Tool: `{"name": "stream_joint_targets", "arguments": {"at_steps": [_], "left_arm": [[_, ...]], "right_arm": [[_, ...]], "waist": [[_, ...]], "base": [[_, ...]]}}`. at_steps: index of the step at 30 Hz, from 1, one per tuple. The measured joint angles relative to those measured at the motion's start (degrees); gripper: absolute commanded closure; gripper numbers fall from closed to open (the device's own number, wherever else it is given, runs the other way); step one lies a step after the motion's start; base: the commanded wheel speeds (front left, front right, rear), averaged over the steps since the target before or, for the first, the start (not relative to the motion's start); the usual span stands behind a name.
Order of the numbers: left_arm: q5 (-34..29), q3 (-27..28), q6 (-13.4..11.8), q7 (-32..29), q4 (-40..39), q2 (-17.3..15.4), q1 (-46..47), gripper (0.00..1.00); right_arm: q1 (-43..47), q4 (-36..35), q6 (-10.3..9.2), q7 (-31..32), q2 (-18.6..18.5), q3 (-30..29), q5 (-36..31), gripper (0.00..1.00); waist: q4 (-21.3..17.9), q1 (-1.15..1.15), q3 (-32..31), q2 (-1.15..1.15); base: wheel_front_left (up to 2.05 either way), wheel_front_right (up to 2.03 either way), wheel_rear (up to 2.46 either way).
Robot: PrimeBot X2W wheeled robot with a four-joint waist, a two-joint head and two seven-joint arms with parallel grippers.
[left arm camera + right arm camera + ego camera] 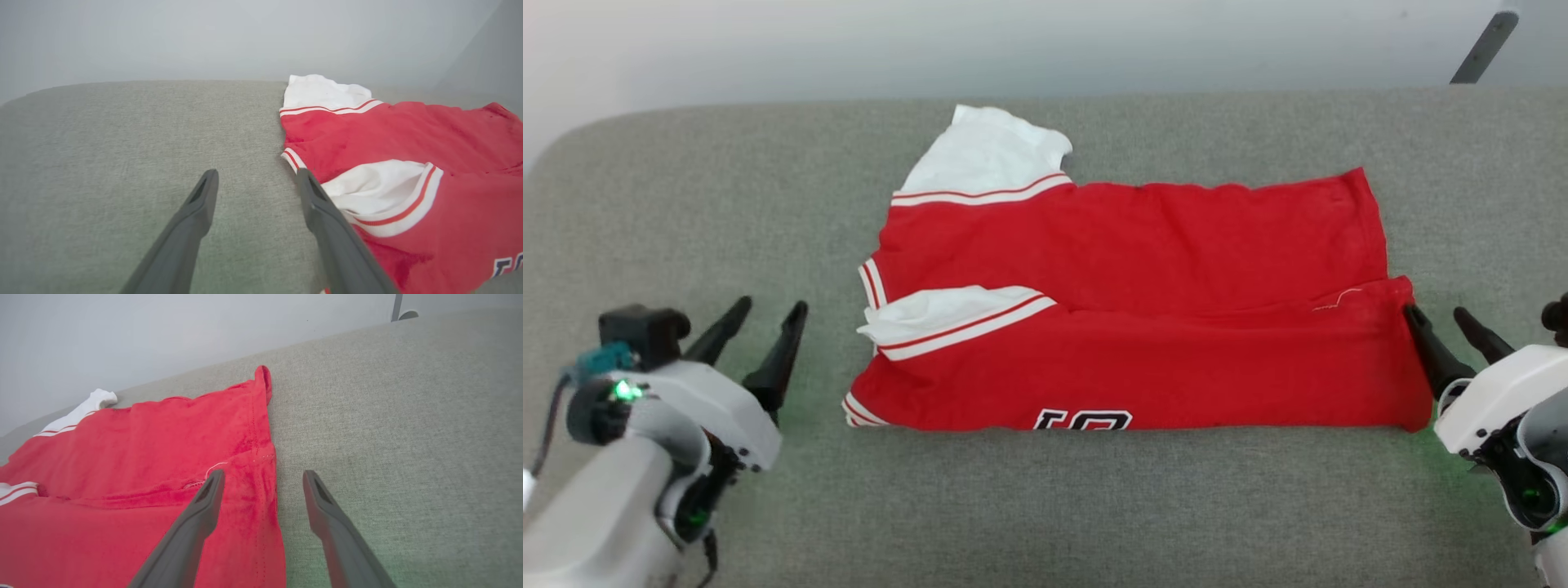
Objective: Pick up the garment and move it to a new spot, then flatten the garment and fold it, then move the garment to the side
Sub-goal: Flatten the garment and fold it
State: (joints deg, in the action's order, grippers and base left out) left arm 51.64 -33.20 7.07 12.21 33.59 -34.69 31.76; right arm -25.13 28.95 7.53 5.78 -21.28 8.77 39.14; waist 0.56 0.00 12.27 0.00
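The left claw [772, 305], fingers apart and empty, sits just left of the folded red jersey shirt with white striped-trim sleeves [1135, 359]. The right claw [1435, 310], fingers also apart, has its inner finger over the hem corner. The shirt lies between them on the grey fabric surface [1045, 506].

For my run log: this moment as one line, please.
item: red jersey-style shirt with white sleeves, part-folded on grey fabric surface | left gripper: open, empty | right gripper: open, empty

Grey-green fabric surface [1045, 506]; pale wall [1013, 41] behind; grey bar [1486, 49] top right.
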Motion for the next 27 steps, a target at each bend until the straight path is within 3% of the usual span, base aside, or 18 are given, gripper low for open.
{"name": "stream_joint_targets", "arguments": {"at_steps": [2, 8, 11, 17, 24, 25, 27], "left_arm": [[0.37, -0.71, -0.12, -4.87, -0.98, -1.4, 0.7, 0.0], [6.72, -5.2, -0.53, -29.4, -5.68, -4.19, 0.13, 0.0], [9.54, -6.15, -1.37, -36.88, -8.31, -4.92, -0.27, 0.0], [14.39, -6.21, -1.52, -43.42, -9.0, -4.42, -0.4, 0.0], [15.95, -6.06, -0.66, -43.87, -4.25, -3.16, 0.55, 0.0], [16.19, -5.93, -0.48, -43.59, -3.44, -2.9, 0.86, 0.07], [16.96, -5.66, 0.01, -43.08, -2.41, -2.3, 1.28, 0.47]], "right_arm": [[0.65, -1.08, -0.01, 0.02, -0.24, -0.53, -0.02, 0.0], [2.68, -4.43, -0.01, 1.32, -0.2, -1.49, -0.67, 0.0], [3.52, -5.86, -0.01, 2.16, 0.15, -2.12, -1.0, 0.0], [4.54, -8.26, -0.01, 4.03, 1.01, -2.79, -1.96, 0.0], [4.68, -10.89, -0.01, 5.76, 1.69, -4.15, -2.69, 0.0], [4.69, -11.17, -0.01, 5.91, 1.7, -4.36, -2.86, 0.0], [4.8, -11.82, -0.01, 6.36, 1.74, -4.77, -3.2, 0.0]], "waist": [[0.04, 0.0, -0.77, 0.0], [-0.28, 0.0, -2.33, 0.0], [-1.04, 0.0, -2.49, 0.0], [-2.9, 0.0, -2.23, 0.0], [-5.01, 0.0, -0.62, 0.0], [-5.25, 0.0, -0.34, 0.0], [-5.64, 0.0, 0.21, 0.0]], "base": [[0.0, 0.0, 0.0], [0.0, 0.0, 0.0], [0.0, 0.0, 0.0], [0.0, 0.0, 0.0], [0.0, 0.0, 0.0], [0.0, 0.0, 0.0], [0.0, 0.0, 0.0]]}}
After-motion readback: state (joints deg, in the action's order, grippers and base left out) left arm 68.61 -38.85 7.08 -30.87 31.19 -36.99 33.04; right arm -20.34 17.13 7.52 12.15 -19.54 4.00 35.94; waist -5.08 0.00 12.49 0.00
